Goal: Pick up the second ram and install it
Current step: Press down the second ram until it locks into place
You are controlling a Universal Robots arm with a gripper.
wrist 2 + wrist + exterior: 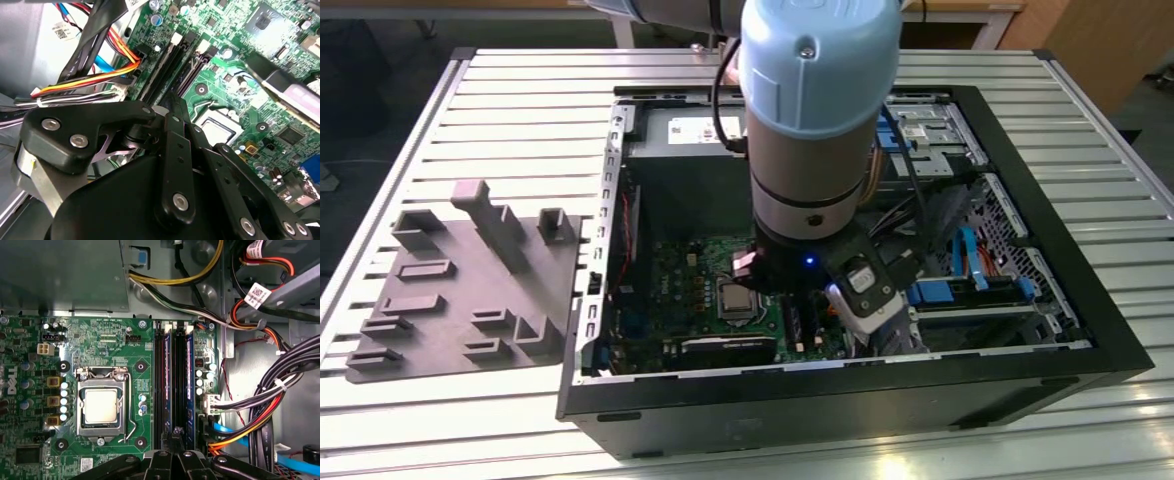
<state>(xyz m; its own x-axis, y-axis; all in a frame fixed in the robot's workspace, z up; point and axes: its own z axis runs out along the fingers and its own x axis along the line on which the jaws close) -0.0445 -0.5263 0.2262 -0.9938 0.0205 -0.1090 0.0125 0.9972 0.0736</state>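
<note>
In the first wrist view two thin dark sticks with blue edges stand upright in the long motherboard slots, one (167, 385) nearer the processor socket and one (190, 385) nearer the cables. I cannot tell which of them is the second ram. My gripper (176, 432) hangs low over these slots with its fingers drawn together and nothing visible between them. The second wrist view has the gripper (172, 102) just above the same slots (165, 65). From the exterior view, the arm's wrist (807, 250) reaches down into the open computer case (1014, 180).
A grey tray (454, 300) of plastic blocks lies on the slatted table at the exterior view's left. Bundles of cables (280, 390) run close beside the slots. The processor socket (102, 405) sits on the slots' other side. The case's black walls surround the arm.
</note>
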